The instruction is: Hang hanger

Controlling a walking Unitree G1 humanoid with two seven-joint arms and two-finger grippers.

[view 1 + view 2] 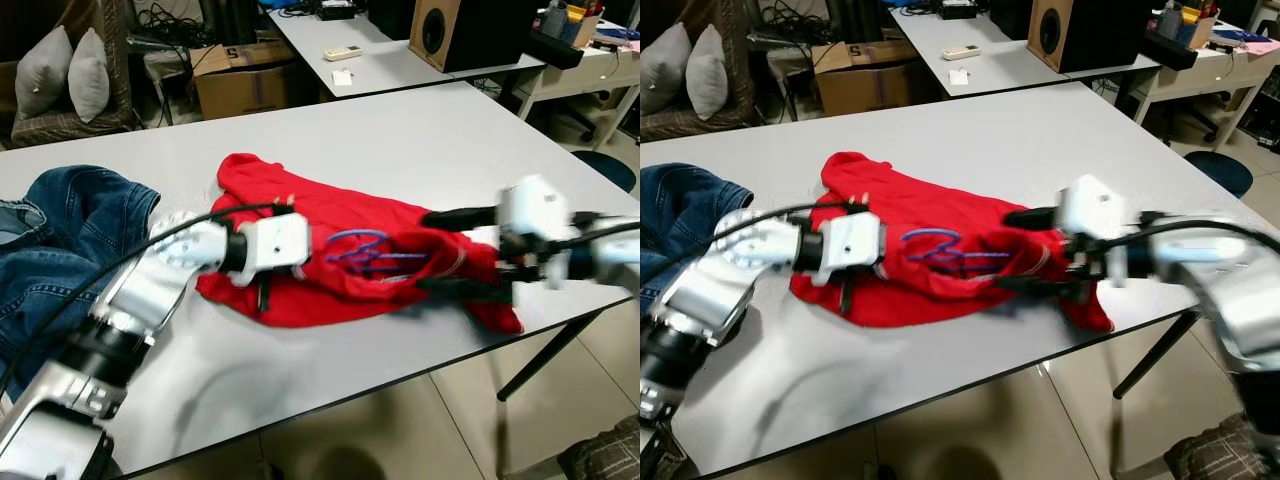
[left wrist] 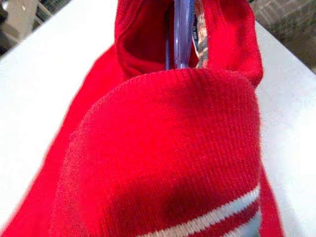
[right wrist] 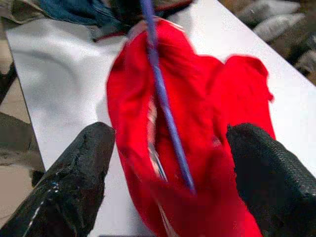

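Observation:
A red garment point(image 1: 330, 240) lies crumpled on the white table point(image 1: 420, 140). A blue hanger point(image 1: 365, 250) lies on its middle, partly tucked into the cloth; its thin rod point(image 3: 165, 108) also shows in the right wrist view. My left gripper point(image 1: 295, 255) rests near the garment's middle, its tip buried in red cloth point(image 2: 168, 163). My right gripper point(image 1: 455, 252) is at the garment's right end, blurred and open. Its black fingers point(image 3: 74, 182) stand wide apart on either side of the hanger rod, touching nothing.
Blue jeans point(image 1: 70, 230) lie heaped on the table's left end. The table's front edge point(image 1: 380, 395) runs just below the garment, with tiled floor beyond. Behind stand a second table point(image 1: 380, 60) with a speaker point(image 1: 450, 30), a cardboard box point(image 1: 245, 80) and cushions point(image 1: 60, 70).

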